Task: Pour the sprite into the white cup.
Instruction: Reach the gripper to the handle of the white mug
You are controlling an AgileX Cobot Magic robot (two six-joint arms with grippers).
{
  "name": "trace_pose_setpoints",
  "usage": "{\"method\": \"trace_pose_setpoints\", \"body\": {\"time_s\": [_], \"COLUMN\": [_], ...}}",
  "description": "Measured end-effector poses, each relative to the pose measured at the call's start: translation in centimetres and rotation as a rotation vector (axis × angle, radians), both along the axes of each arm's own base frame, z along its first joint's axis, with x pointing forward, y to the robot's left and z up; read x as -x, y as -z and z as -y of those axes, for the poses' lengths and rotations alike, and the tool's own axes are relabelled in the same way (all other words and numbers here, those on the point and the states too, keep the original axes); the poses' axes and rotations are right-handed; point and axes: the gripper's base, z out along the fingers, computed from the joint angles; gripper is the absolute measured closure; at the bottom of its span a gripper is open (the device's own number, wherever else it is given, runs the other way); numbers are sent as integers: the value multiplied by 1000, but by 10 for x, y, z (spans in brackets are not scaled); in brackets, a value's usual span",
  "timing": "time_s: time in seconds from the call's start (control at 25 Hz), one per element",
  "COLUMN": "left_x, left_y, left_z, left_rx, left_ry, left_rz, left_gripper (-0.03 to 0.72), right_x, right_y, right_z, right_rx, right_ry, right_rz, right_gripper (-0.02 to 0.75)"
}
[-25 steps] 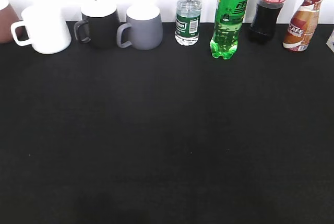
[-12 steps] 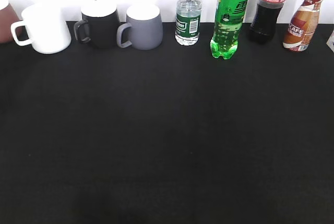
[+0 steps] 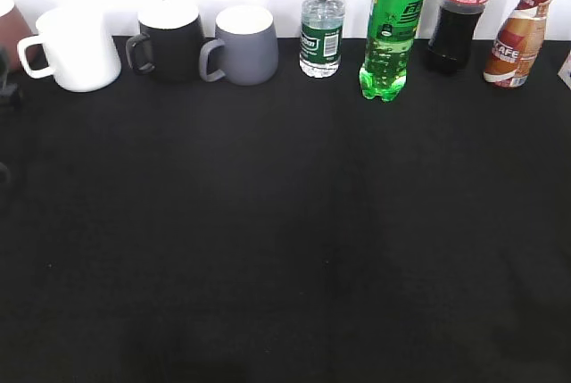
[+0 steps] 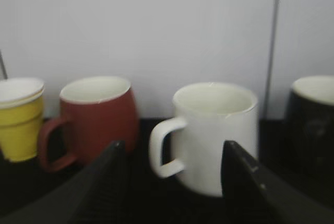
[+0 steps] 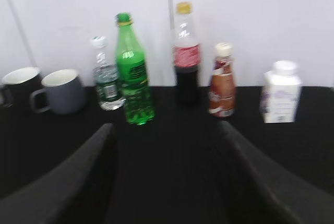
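The sprite [image 3: 391,30], a tall bright-green bottle, stands upright at the back of the black table; it also shows in the right wrist view [image 5: 133,75]. The white cup [image 3: 78,48] stands at the back left, handle to the left. In the left wrist view the white cup [image 4: 219,135] is just ahead of my open left gripper [image 4: 172,153], whose fingers frame its handle side without touching. My left gripper barely shows at the left edge of the exterior view [image 3: 5,79]. My right gripper [image 5: 164,145] is open and empty, well short of the sprite.
A black mug [image 3: 169,39] and a grey mug [image 3: 243,44] stand right of the white cup. A red mug [image 4: 96,117] and a yellow cup [image 4: 20,117] stand left of it. A water bottle [image 3: 321,30], a cola bottle [image 3: 459,12], a brown drink bottle [image 3: 519,35] and a white carton [image 5: 281,93] line the back.
A dark part of my left arm has come into the exterior view at the far left edge. The bottles and mugs have not moved.
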Motion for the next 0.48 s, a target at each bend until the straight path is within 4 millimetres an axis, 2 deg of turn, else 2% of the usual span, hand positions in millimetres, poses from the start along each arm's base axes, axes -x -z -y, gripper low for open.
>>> {"method": "trace_pose_setpoints", "body": {"time_s": [0.12,0.28,0.4,0.48], "left_x": [-30,-58,-73,-78], "left_y": [18,27,47,51], "left_z": [0,1,1,-1], "left_rx": [-25,-30,-29,-26], "left_ry": [48,59,58,49], "left_rz": [-18,2,-24,-25], "left_gripper": [253,263,263,241], "right_x": [-9,-36,-39,-38], "right_y": [-4,12,11,13], "right_z": [0,-1,-2,-3], "right_rx": [26,0,12,18], "right_ry": [-16,-45,-70,-82], "right_rz": [26,-63,-58,-71], "right_gripper": [299,299,299,299]}}
